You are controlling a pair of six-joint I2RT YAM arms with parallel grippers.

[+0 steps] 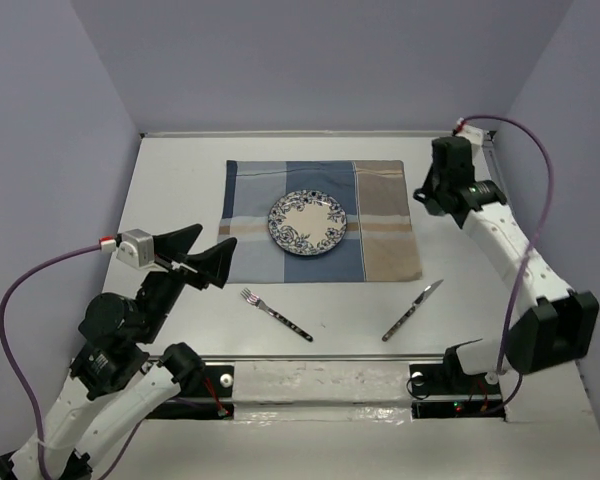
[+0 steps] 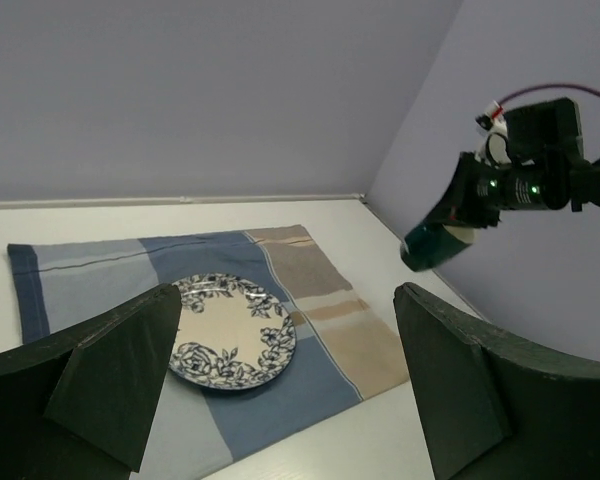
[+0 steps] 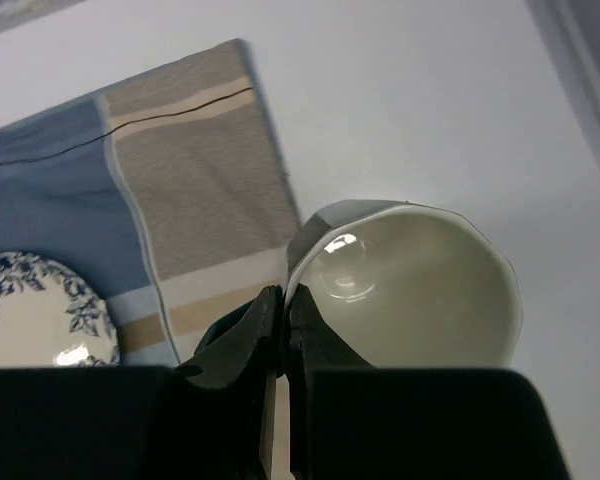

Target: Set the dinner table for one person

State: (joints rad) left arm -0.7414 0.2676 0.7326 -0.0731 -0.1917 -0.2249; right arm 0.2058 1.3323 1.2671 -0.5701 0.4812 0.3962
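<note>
The white dinner table (image 1: pixel 180 170) carries a blue-and-tan plaid cloth (image 1: pixel 380 240) with a blue-flowered plate (image 1: pixel 308 223) at its middle. A fork (image 1: pixel 276 313) and a knife (image 1: pixel 413 310) lie on the bare table in front of the cloth. My right gripper (image 3: pixel 285 300) is shut on the rim of a cup (image 3: pixel 420 290), dark outside and cream inside. It holds the cup above the table just right of the cloth's far right corner. The cup also shows in the left wrist view (image 2: pixel 435 243). My left gripper (image 2: pixel 288 330) is open and empty, raised left of the cloth.
Purple walls close in the table at the back and on both sides. A metal rail (image 1: pixel 310 360) runs along the near edge between the arm bases. The right arm (image 1: pixel 510 250) reaches along the table's right side.
</note>
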